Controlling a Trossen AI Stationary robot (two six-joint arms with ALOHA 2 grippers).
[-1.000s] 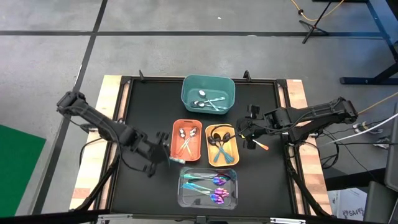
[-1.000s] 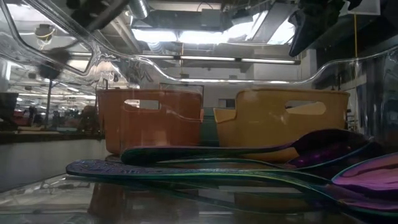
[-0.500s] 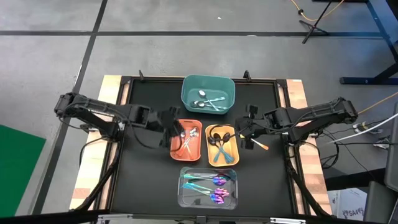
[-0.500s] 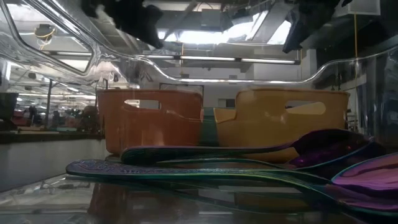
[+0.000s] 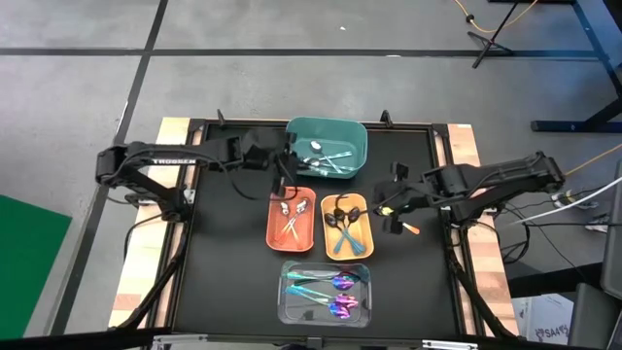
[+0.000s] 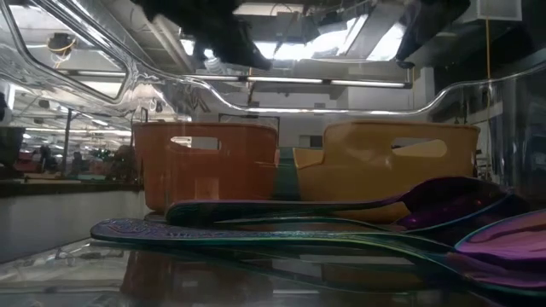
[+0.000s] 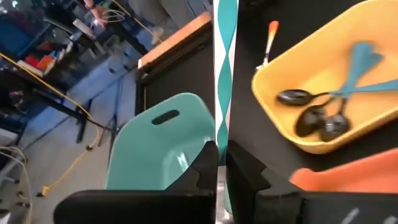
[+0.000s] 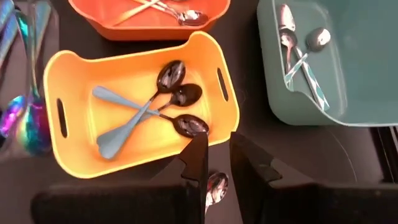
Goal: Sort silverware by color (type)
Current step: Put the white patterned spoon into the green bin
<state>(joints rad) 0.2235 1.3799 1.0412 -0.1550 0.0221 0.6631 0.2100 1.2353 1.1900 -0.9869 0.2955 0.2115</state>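
Now: left arm has swung across table from near clear bin (image 5: 326,292) to between teal bin (image 5: 326,146) and orange bin (image 5: 292,217). Left gripper (image 5: 284,182) pinched tight on teal-handled spoon (image 7: 222,68), likely bound for teal bin. Right gripper (image 5: 394,210), beside yellow bin (image 5: 348,226), hovers above orange-handled spoon (image 5: 408,229) on mat; fingers slightly apart, not yet closed. Other silverware already binned.

Grey concrete floor (image 5: 78,87), green mat (image 5: 24,248), overhead strip lights (image 6: 290,81).
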